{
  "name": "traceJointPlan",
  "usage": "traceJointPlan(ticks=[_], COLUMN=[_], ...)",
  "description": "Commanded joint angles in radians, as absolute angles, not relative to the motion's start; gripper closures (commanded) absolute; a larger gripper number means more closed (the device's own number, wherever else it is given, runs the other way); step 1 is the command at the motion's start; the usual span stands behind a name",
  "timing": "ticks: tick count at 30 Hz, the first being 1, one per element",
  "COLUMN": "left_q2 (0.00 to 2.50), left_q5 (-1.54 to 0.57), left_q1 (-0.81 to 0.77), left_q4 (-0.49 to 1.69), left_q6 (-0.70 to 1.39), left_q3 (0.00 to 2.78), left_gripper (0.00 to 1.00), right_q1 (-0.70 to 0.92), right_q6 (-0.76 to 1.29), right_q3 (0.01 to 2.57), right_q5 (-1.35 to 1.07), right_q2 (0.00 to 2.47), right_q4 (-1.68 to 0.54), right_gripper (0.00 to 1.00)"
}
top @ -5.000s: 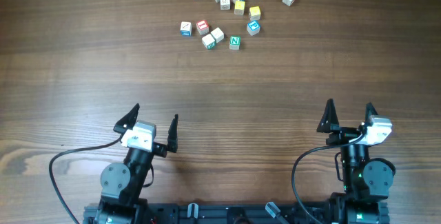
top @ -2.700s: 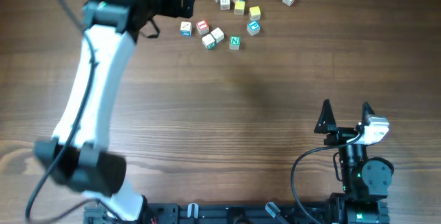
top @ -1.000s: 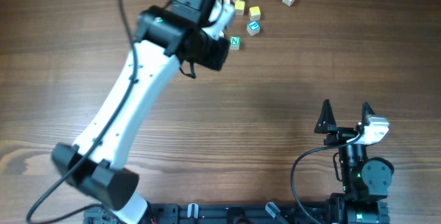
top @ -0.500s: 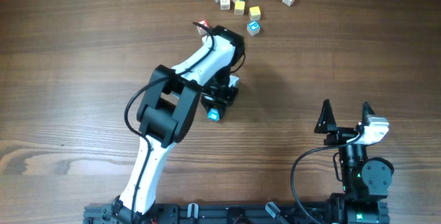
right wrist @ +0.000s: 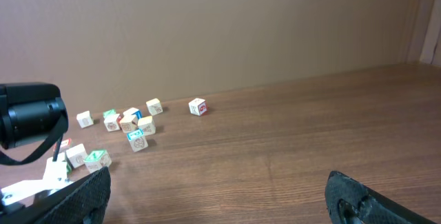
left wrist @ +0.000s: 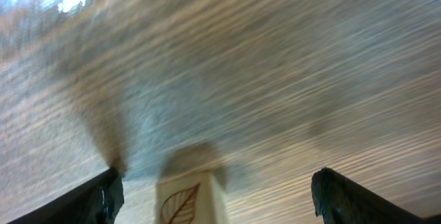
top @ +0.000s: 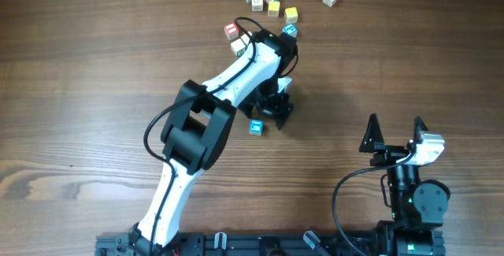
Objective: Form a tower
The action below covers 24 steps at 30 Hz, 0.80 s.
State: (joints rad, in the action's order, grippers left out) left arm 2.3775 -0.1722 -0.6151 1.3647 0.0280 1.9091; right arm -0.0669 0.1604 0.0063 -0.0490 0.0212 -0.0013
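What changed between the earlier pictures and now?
The left arm reached out to the far cubes, took a blue cube, carried it toward mid-table and let it go. The left gripper is now open, and the cube stands on the table. The right gripper stayed parked and open, and most far cubes stayed put.

Lone cube mid-frame on table, just lower-left of left gripper. Cube cluster top centre. Right gripper lower right, well apart.
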Motion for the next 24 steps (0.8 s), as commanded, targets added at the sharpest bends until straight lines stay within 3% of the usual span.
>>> traceJointPlan(ticks=[1,4,6,8,9,10,11,16,22,24], left_q2=[2.420,2.420,2.420,2.420,2.420,2.420,2.420,2.420,2.420,2.420], left_q5=[-0.084,-0.084,-0.085,-0.085,-0.086,-0.088,-0.088,-0.107,-0.108,-0.111], left_q1=[-0.609,-0.610,-0.611,-0.611,-0.611,-0.612,-0.613,-0.642,-0.678,-0.678], left_q4=[1.404,1.451,1.448,1.444,1.435,1.424,1.415,1.312,1.105,1.083], left_q6=[0.009,0.065,0.134,0.189,0.227,0.276,0.302,0.376,0.454,0.455], left_q3=[1.914,1.914,1.914,1.914,1.914,1.914,1.914,1.914,1.914,1.914], left_gripper=[0.10,0.11,0.32,0.38,0.47,0.66,0.74,0.77,0.52,0.52], right_q1=[-0.063,-0.063,-0.063,-0.063,-0.063,-0.063,-0.063,-0.063,-0.063,-0.063], right_q6=[0.160,0.160,0.160,0.160,0.160,0.160,0.160,0.160,0.160,0.159], right_q3=[0.005,0.005,0.005,0.005,0.005,0.005,0.005,0.005,0.005,0.005], right_q5=[-0.061,-0.061,-0.061,-0.061,-0.061,-0.061,-0.061,-0.061,-0.061,-0.061], right_q2=[0.014,0.014,0.014,0.014,0.014,0.014,0.014,0.014,0.014,0.014], right_q4=[0.001,0.001,0.001,0.001,0.001,0.001,0.001,0.001,0.001,0.001], right_gripper=[0.00,0.00,0.00,0.00,0.00,0.00,0.00,0.00,0.00,0.00])
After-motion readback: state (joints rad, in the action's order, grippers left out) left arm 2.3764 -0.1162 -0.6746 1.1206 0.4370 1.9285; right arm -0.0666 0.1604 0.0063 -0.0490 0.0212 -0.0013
